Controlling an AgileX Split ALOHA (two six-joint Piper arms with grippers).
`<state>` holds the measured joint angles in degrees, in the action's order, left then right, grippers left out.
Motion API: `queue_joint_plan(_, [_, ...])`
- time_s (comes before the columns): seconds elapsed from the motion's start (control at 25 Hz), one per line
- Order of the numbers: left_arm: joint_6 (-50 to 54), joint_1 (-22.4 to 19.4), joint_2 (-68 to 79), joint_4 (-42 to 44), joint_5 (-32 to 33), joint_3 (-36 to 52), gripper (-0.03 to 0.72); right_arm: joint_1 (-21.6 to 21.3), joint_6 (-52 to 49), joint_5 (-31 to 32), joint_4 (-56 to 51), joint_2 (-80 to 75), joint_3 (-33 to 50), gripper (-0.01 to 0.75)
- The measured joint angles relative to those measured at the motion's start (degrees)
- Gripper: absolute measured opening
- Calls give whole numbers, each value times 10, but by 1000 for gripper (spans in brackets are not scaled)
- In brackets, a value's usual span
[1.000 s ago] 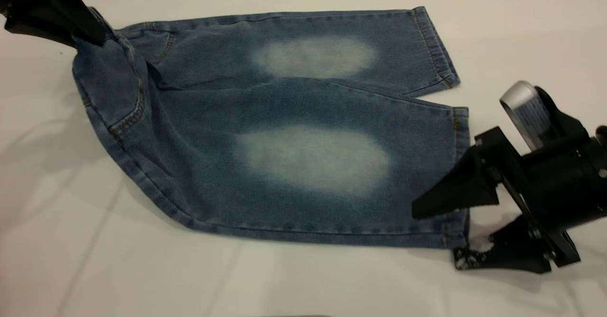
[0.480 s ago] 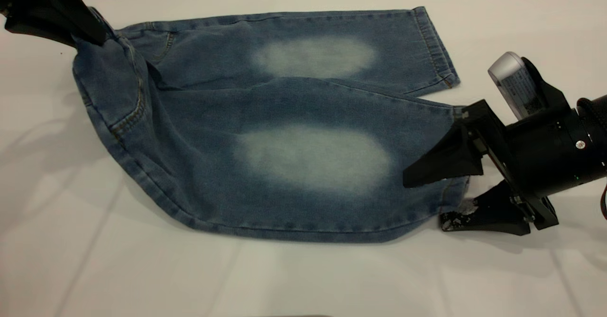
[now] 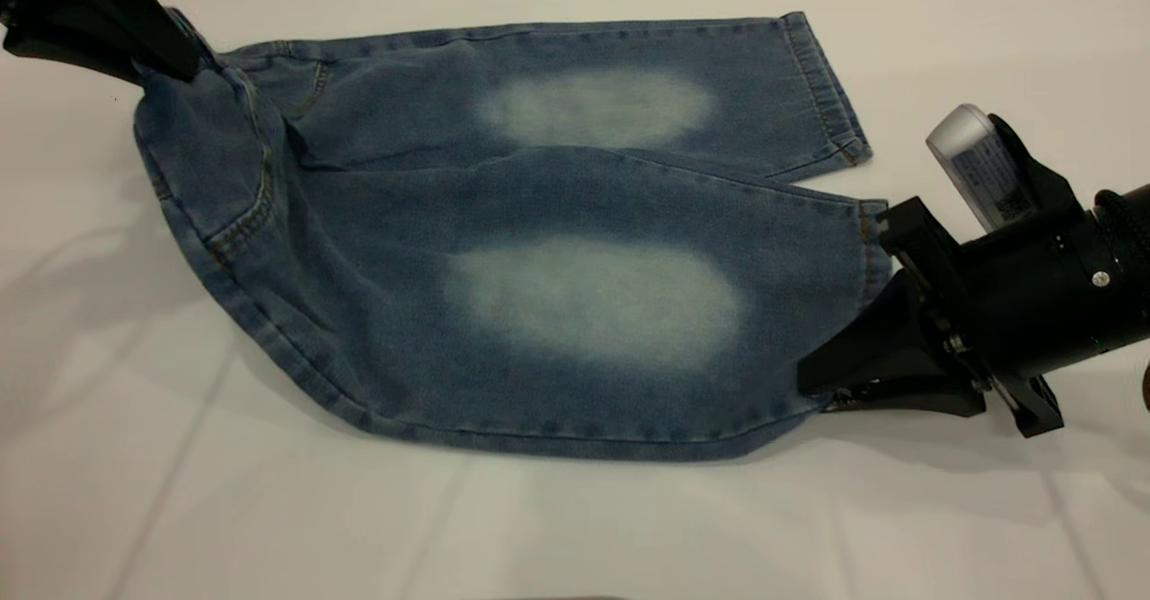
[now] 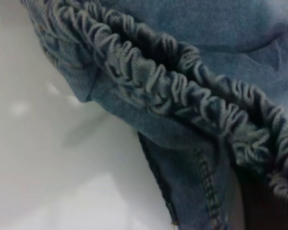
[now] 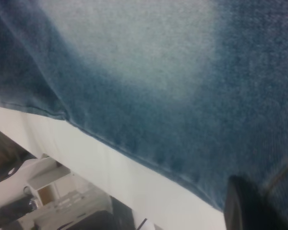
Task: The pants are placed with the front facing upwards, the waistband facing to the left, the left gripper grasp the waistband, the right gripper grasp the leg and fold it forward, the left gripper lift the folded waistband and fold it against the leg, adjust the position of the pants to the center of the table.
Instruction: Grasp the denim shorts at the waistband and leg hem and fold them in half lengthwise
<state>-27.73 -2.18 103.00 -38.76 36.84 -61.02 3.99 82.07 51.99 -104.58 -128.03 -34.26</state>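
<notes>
Blue denim pants (image 3: 503,250) lie front-up on the white table (image 3: 575,528), waistband (image 4: 173,91) to the left. The left gripper (image 3: 171,66) pinches the gathered waistband at the far-left corner and holds it slightly raised. The right gripper (image 3: 822,384) is clamped on the near leg (image 3: 629,313) at its hem corner.

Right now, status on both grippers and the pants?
Left gripper shut on waistband, corner lifted. Right gripper shut on near leg hem. Pants otherwise flat, front up, unfolded. Nothing in the way.
</notes>
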Motion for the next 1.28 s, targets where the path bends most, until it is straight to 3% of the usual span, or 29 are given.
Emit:
queue_joint_plan(0.24, [0, 0, -20, 17, 22, 0, 85, -9, 5, 49, 6, 9, 0, 27])
queue_joint_plan(0.44, [2, 0, -35, 43, 57, 0, 85, -65, -12, 83, 72, 53, 11, 27])
queue_joint_plan(0.64, [14, 0, -46, 56, 65, 32, 85, -111, -16, 114, 91, 122, 70, 27])
queue_joint_plan(0.88, [36, 0, -51, 57, 69, 104, 85, -117, -70, 117, 104, 236, 134, 27])
queue_joint_plan(1.04, [42, 0, -51, 53, 68, 111, 85, -117, -146, 113, 106, 291, 116, 27])
queue_joint_plan(1.28, [69, 0, -53, -13, 0, 111, 85, -117, -259, 71, 106, 282, 8, 27])
